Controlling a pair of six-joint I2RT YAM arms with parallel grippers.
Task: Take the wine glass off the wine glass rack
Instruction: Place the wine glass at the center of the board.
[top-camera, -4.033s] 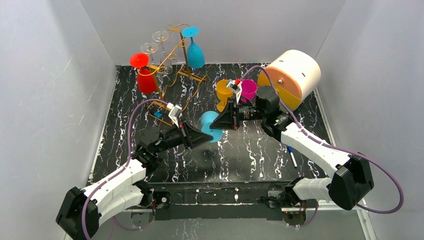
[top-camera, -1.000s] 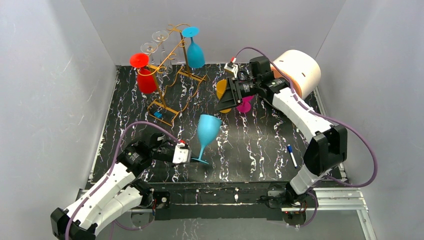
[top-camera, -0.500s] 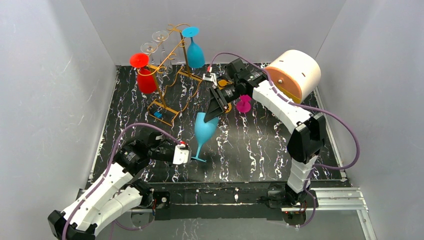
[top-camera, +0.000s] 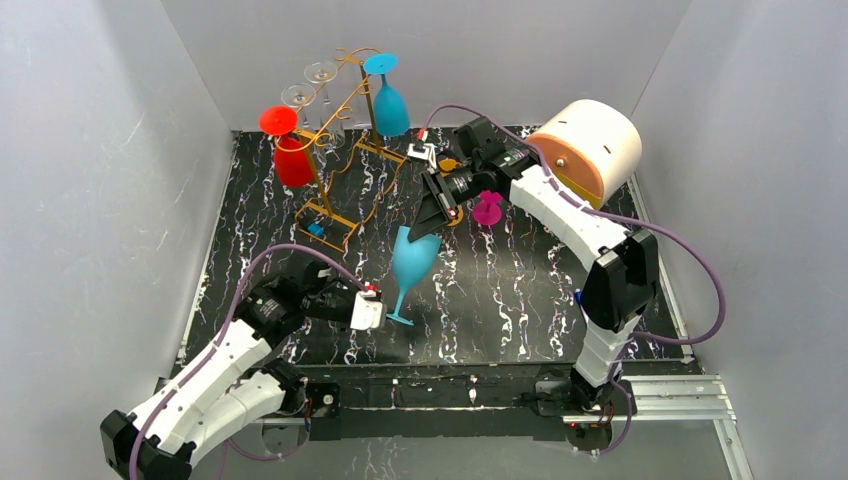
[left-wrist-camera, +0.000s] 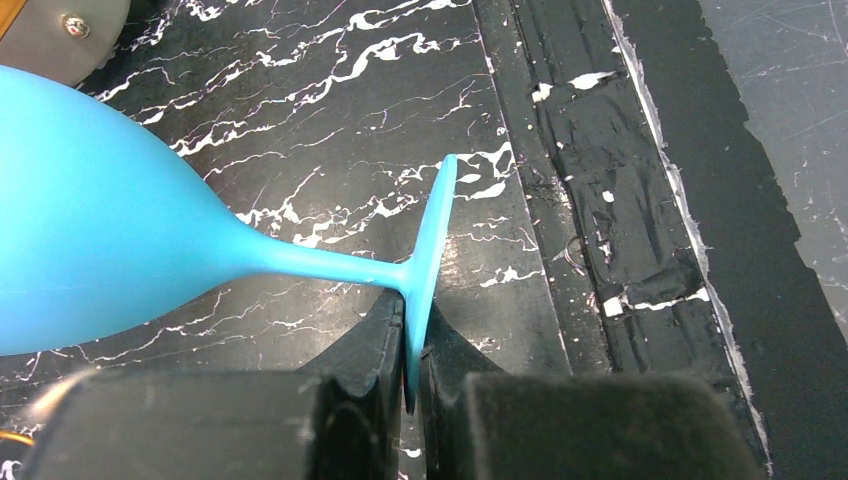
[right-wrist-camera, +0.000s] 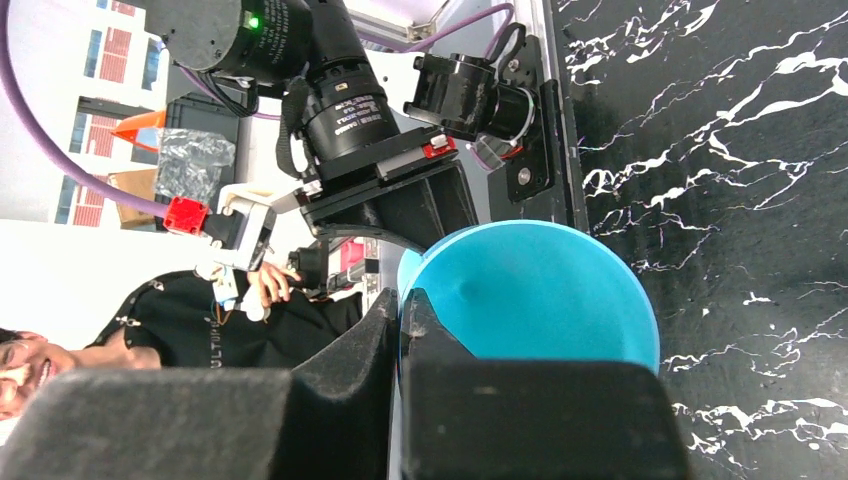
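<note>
A light blue wine glass (top-camera: 410, 262) is held tilted in the air over the table's middle, off the rack. My left gripper (top-camera: 385, 314) is shut on the edge of its round foot (left-wrist-camera: 428, 262). My right gripper (top-camera: 426, 228) is shut on the rim of its bowl (right-wrist-camera: 530, 290), one finger inside and one outside. The golden wire wine glass rack (top-camera: 345, 130) stands at the back left. It holds a red glass (top-camera: 290, 150), a blue glass (top-camera: 388, 100) and two clear glasses (top-camera: 310, 95), all hanging upside down.
A magenta glass (top-camera: 488, 210) and an orange glass (top-camera: 448, 165), partly hidden by my right arm, stand at the back middle. A large cream and orange cylinder (top-camera: 585, 145) lies at the back right. A blue pen (top-camera: 580, 298) lies by the right arm.
My right gripper came from the back right onto the glass rim and closed on it. My left gripper stays shut on the foot; the glass has shifted slightly.
</note>
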